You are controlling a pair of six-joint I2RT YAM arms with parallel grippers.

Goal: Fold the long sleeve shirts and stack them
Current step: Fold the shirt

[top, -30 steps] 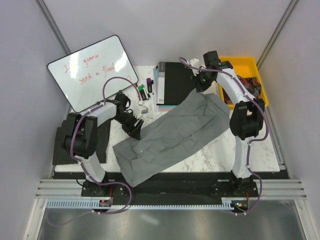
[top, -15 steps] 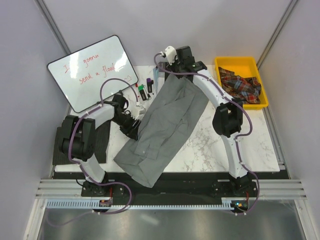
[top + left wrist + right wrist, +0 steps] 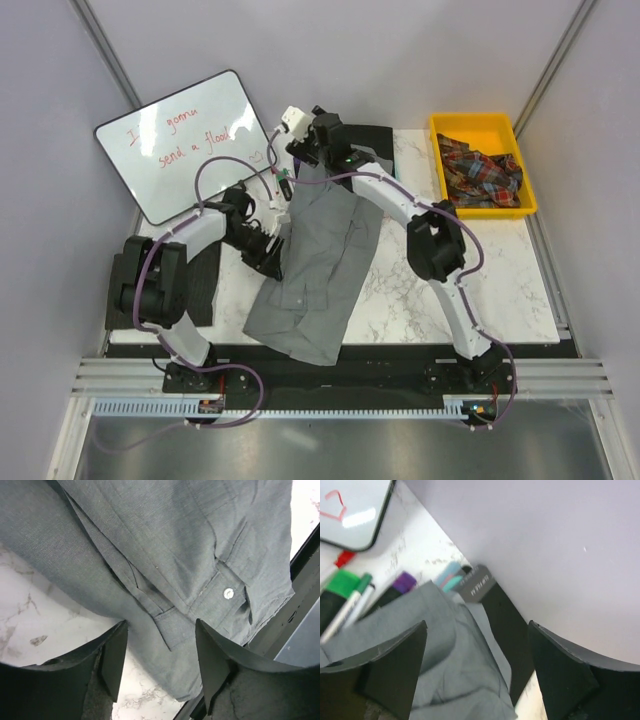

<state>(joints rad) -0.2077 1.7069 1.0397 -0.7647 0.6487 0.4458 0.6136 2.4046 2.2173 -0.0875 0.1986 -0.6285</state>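
Top external: grey shirt [image 3: 318,262] runs near-left to far, collar end unclear; left pincer [image 3: 161,630] and right pincer [image 3: 477,630] spread.

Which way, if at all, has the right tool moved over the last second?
Yes. The right tool moved leftward, from beside the yellow bin to beside the whiteboard.

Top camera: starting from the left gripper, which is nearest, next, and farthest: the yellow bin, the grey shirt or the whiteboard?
From the left gripper:
1. Grey shirt, right beside it.
2. Whiteboard, back left.
3. Yellow bin, far back right.
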